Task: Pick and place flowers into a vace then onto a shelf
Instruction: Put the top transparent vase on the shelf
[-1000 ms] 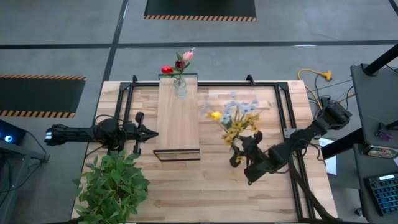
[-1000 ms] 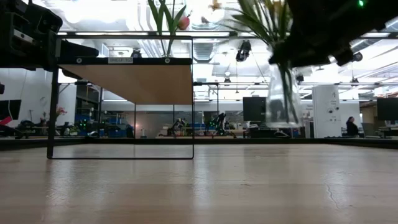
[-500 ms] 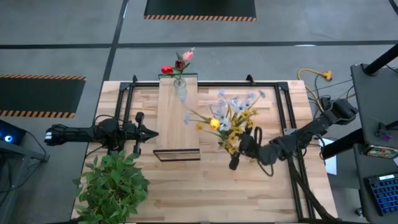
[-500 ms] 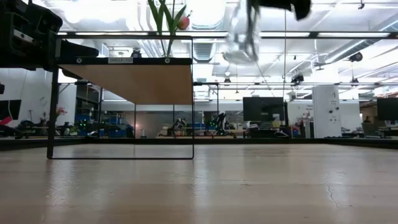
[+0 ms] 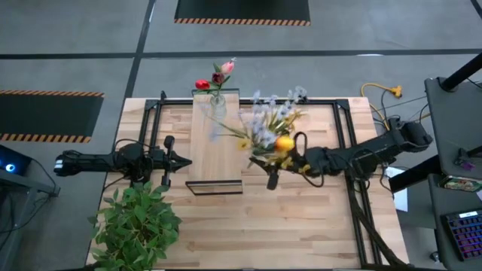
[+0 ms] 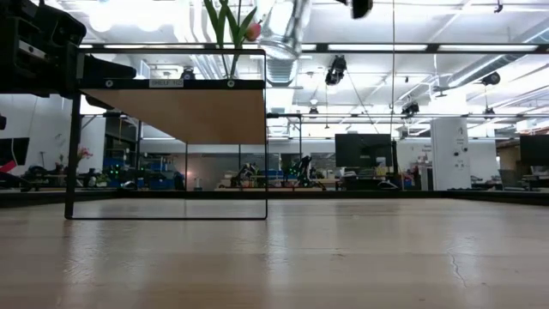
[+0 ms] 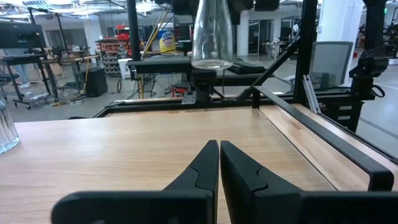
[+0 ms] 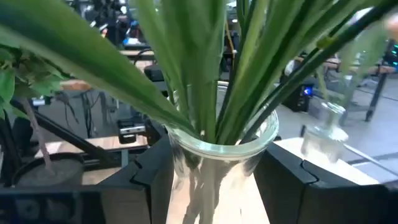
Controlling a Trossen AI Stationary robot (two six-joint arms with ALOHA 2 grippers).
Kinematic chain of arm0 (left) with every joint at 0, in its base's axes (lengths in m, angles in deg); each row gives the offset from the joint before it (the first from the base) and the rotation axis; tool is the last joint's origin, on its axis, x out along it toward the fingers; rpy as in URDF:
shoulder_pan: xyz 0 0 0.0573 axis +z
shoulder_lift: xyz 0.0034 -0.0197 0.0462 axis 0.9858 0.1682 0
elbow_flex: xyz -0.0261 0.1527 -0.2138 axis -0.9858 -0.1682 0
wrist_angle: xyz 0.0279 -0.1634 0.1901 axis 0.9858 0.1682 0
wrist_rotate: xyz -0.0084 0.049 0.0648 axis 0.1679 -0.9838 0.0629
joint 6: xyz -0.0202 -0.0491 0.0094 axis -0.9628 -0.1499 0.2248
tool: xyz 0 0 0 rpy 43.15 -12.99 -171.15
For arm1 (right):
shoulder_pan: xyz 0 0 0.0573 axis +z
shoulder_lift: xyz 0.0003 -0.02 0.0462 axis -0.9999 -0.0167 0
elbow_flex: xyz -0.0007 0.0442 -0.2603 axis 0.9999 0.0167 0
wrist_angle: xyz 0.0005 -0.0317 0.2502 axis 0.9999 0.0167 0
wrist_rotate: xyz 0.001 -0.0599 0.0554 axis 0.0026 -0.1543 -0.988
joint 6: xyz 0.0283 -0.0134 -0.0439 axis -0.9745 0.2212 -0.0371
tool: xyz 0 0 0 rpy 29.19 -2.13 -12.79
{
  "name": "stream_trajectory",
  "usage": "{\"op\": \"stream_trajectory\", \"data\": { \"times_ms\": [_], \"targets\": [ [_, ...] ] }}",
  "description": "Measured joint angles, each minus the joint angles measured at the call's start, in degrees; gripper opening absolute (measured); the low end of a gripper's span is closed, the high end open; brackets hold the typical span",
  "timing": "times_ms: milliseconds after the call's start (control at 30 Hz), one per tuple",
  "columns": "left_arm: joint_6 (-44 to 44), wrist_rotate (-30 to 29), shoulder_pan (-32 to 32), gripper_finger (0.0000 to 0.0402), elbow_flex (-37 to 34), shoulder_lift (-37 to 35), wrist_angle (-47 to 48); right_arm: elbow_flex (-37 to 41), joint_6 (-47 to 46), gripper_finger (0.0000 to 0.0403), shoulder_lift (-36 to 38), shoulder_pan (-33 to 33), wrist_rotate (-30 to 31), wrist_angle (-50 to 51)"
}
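Vase (image 8: 214,168) with flowers (image 5: 265,128) gripped by right end effector (image 5: 290,162), carried from surface toward shelf (image 5: 215,143); placement pending. Left end effector (image 7: 219,163) closed, idle.

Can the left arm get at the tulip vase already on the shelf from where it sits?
Probably yes: the left gripper, shut, rests beside the shelf, and nothing stands between it and the tulip vase at the far end.
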Motion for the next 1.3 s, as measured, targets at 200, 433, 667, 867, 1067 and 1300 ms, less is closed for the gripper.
{"op": "stream_trajectory", "data": {
  "times_ms": [200,433,667,867,1067,1300],
  "targets": [
    [-0.01,-0.02,0.00,0.0000,0.01,-0.02,0.00,-10.01,0.62,0.0173,-6.37,-2.56,-1.51,8.40],
    [0.00,-0.02,0.00,0.0000,0.00,-0.02,0.01,-19.82,-4.53,0.0180,-13.21,-6.43,-1.68,17.12],
    [-0.02,-0.02,0.00,0.0000,0.00,-0.02,0.02,-24.39,-6.47,0.0178,-20.47,-8.37,-7.55,17.53],
    [0.00,-0.02,0.00,0.0000,0.01,-0.02,0.02,-24.93,-6.87,0.0178,-21.67,-9.28,-8.98,17.01],
    [0.00,0.00,0.00,0.0000,0.02,-0.02,0.02,-24.89,-8.11,0.0179,-22.23,-9.41,-12.07,17.59],
    [-0.02,-0.02,0.00,0.0000,0.00,-0.02,0.00,-24.84,-8.21,0.0181,-22.23,-9.39,-12.07,17.51]
  ]
}}
